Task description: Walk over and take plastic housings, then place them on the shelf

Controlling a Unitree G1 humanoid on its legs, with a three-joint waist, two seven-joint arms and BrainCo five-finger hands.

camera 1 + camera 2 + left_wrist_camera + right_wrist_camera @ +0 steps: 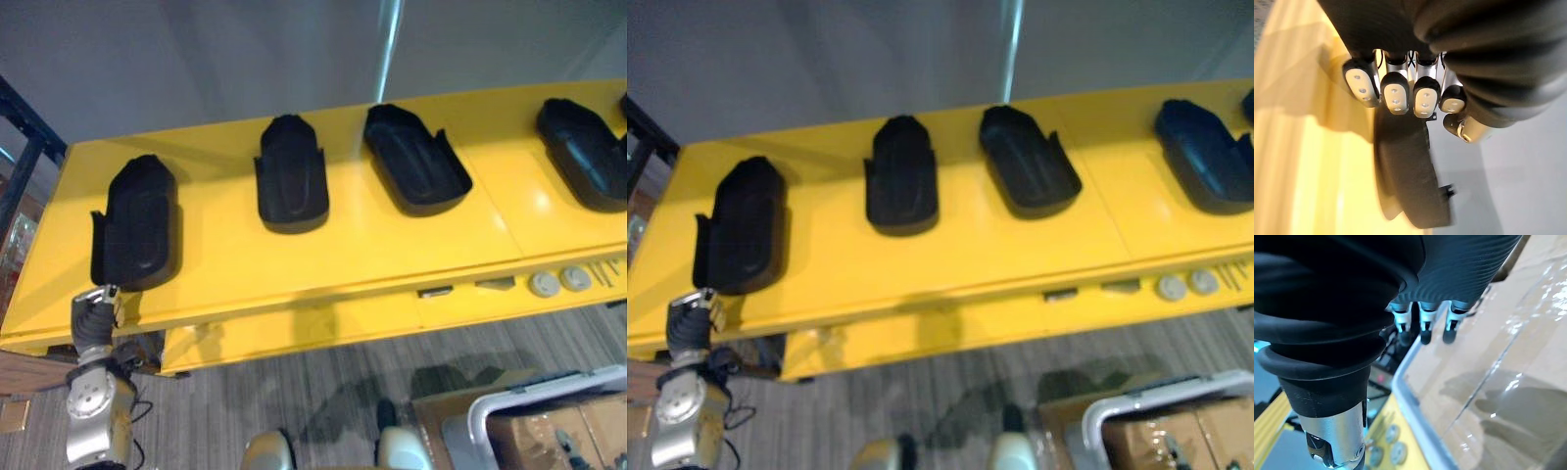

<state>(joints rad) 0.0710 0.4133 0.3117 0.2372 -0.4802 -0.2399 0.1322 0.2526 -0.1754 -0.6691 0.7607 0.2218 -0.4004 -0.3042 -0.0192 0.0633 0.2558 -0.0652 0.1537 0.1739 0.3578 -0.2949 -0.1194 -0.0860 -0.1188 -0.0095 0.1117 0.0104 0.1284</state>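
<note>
My left hand (pixel 96 311) sat at the front edge of the flat yellow shelf (pixel 372 245) with its fingers (pixel 1395 95) open, holding nothing. Just past it, on the shelf top, lay the leftmost black moulded plastic housing (pixel 137 223). Three more lay in a row along the shelf, each apart from the next: the second housing (pixel 291 176), the third housing (pixel 416 160) with its hollow side up, and the fourth housing (pixel 583 152). My right hand (pixel 1422 330) hung slack and empty over a brown cardboard box (pixel 1528 382).
</note>
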